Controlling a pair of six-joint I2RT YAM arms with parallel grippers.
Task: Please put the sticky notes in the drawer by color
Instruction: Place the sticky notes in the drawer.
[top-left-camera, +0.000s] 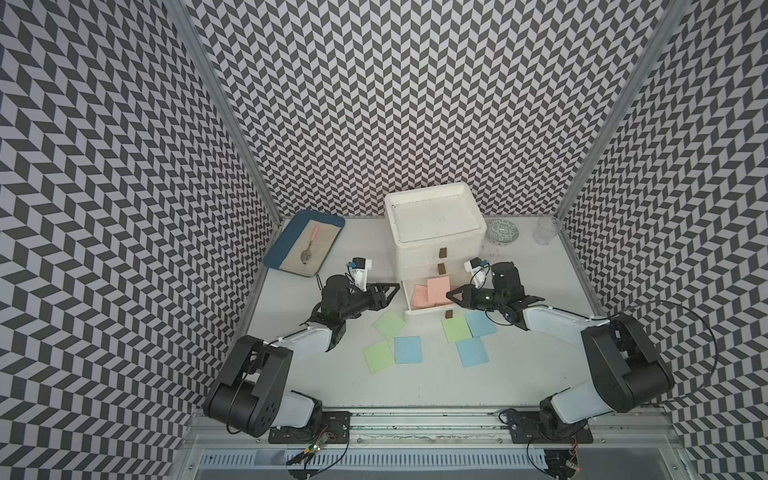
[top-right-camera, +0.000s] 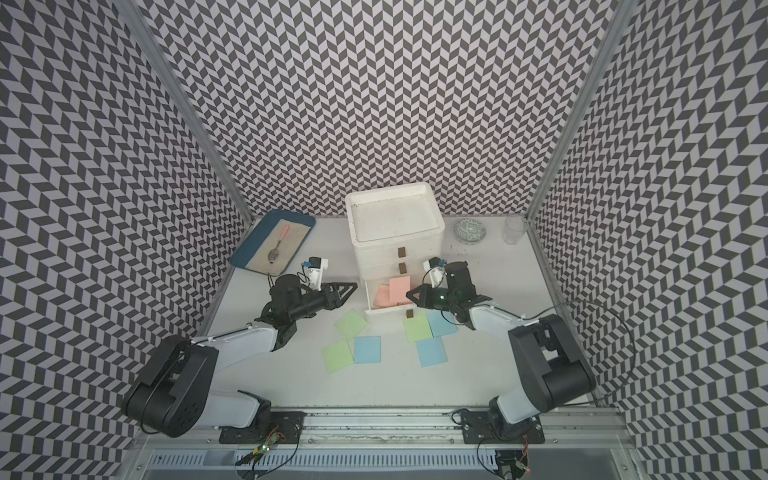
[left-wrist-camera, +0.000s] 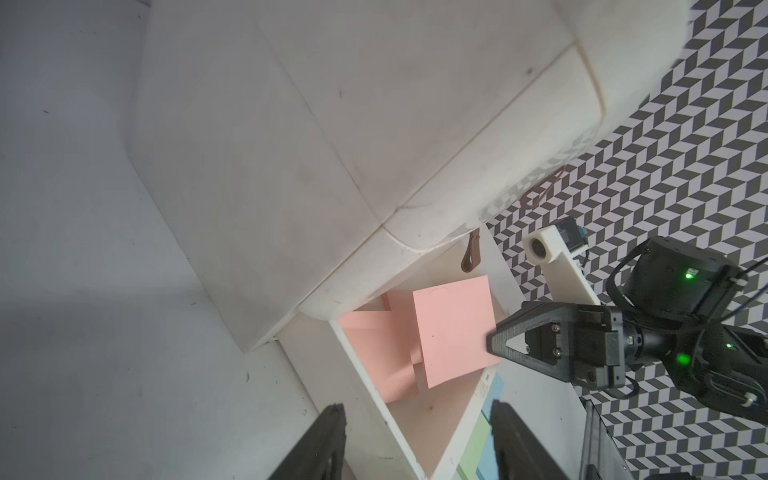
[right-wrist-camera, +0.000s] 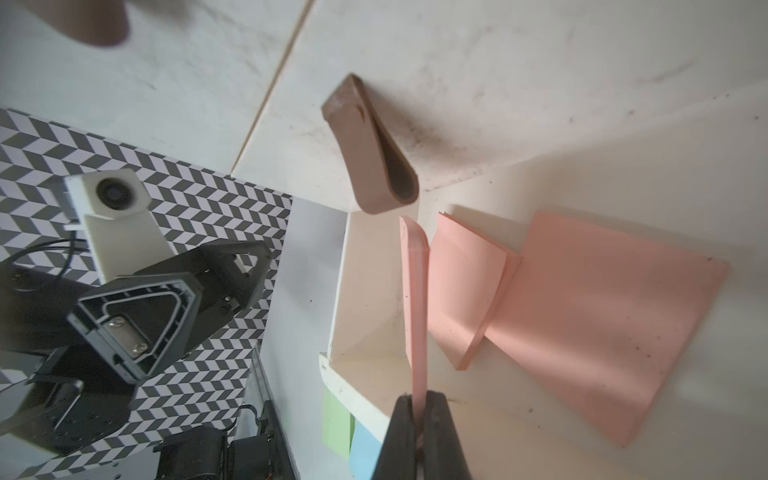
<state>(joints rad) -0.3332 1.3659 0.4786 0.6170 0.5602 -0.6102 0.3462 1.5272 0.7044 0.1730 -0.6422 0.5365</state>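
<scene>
Right pincer (top-left-camera: 451, 296) pinched pink note (top-left-camera: 439, 288) above open drawer (top-left-camera: 424, 317); left pincer (top-left-camera: 397, 286) stood parted, empty. Risk: note could cling to a jaw on release and drag out.

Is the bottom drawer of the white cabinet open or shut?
Open. The bottom drawer is pulled out from the cabinet, and pink sticky notes lie visible inside it.

My left arm (top-left-camera: 291, 338) stretches forward low, wrist level; my left fingers (left-wrist-camera: 316, 449) stand apart, empty. My right arm (top-left-camera: 552, 322) bends inward facing it, and my right fingers (right-wrist-camera: 401, 436) pinch a pink note (right-wrist-camera: 415, 291) edge-on. The two sets of fingers point at each other, near but apart.
</scene>
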